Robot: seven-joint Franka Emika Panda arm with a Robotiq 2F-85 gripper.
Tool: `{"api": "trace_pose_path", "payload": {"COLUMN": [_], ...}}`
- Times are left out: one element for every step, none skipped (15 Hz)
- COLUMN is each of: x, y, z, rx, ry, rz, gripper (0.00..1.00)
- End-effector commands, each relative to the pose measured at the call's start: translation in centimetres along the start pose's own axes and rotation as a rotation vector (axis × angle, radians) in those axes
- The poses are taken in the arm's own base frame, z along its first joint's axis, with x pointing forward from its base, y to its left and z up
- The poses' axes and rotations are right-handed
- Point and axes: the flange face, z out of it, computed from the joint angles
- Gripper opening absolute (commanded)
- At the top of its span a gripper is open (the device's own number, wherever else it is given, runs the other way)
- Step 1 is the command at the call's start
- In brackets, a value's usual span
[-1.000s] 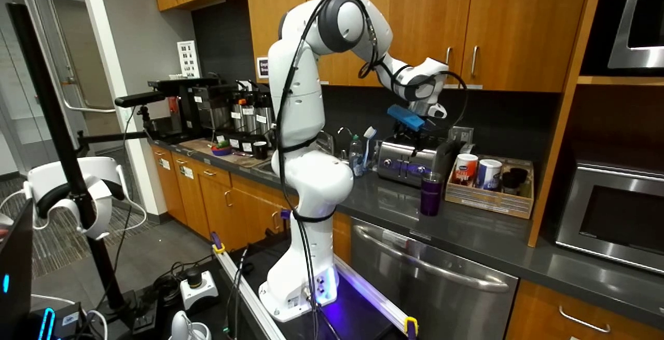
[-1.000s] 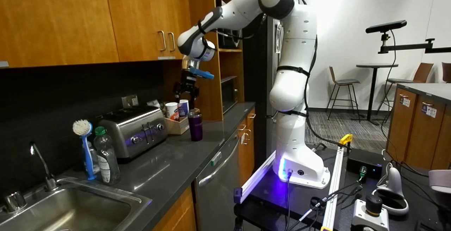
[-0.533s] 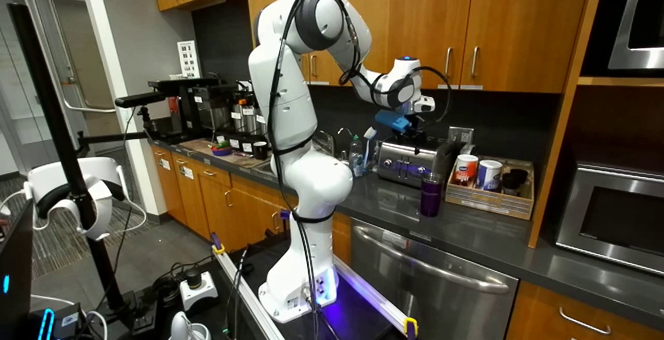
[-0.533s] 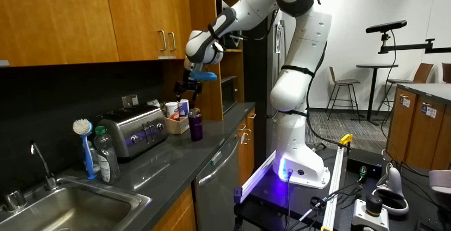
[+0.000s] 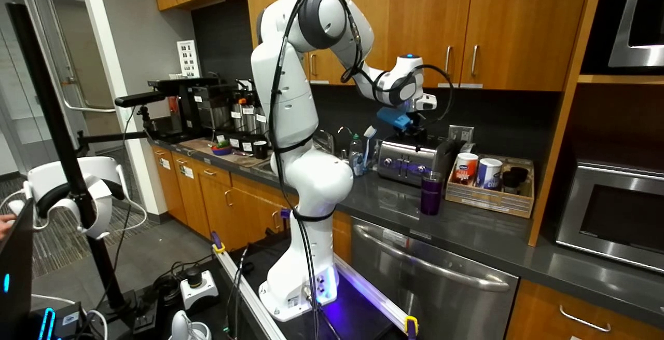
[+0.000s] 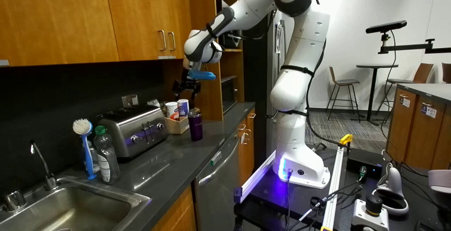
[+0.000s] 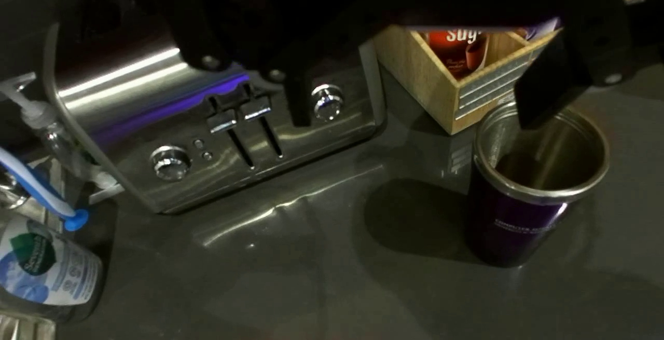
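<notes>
I have the gripper point(image 7: 415, 114) hanging over the dark counter point(image 6: 172, 171), its fingers point(image 7: 544, 85) spread wide and released. On my wrist view it reaches in from the top: one fingertip overlaps the rim of the purple tumbler point(image 7: 511, 226), and the other shows against the front of the steel toaster point(image 5: 407, 166). In both exterior views I see the gripper higher than the tumbler and near it.

The tumbler stands upright with its mouth uncovered, closer to the counter's front edge than the toaster is; I cannot tell what the dark patch inside it is. The toaster sits toward the back edge, its two levers between two knobs. Beside it, also toward the back and close to the upright wood panel point(image 5: 549, 174), a wooden box point(image 5: 490, 204) holds a red-and-white canister point(image 5: 465, 168) and a blue-and-white canister point(image 5: 488, 175).

Past the toaster's opposite end, a green-capped bottle point(image 6: 107, 162) and a blue-handled brush point(image 6: 87, 153), bristles up, stand near the edge of the sink point(image 6: 139, 200). Below the counter's front edge I see the dishwasher point(image 5: 430, 288), and my white arm point(image 5: 290, 96) rises from a black platform point(image 5: 358, 309) in front of it.
</notes>
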Motion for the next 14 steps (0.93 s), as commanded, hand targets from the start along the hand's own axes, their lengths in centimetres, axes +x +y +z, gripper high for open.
{"api": "trace_pose_path", "payload": {"x": [3.8,4.5,5.3,6.0,6.5,6.8,7.1,7.3,7.4,7.4,7.5,7.6,7.6,7.7], "y": [-0.5,-0.4,-0.2,0.0,0.6,1.1,1.5,2.1,2.5,2.8,3.1,3.3,3.3,3.4], "z": [0.4,0.6,0.9,1.4,2.1,2.9,3.6,4.4,5.1,5.7,6.2,6.6,6.9,7.1], "rx": [0.021,0.019,0.016,0.014,-0.011,-0.025,-0.037,-0.043,-0.045,-0.048,-0.052,-0.053,-0.057,-0.058], "ry": [-0.016,-0.022,-0.035,-0.050,-0.080,-0.105,-0.131,-0.155,-0.174,-0.194,-0.208,-0.217,-0.226,-0.230], "rz": [0.065,0.082,0.100,0.119,0.144,0.169,0.190,0.211,0.228,0.244,0.255,0.266,0.273,0.277], "gripper": [1.00,1.00,1.00,1.00,1.00,1.00,1.00,1.00,1.00,1.00,1.00,1.00,1.00,1.00]}}
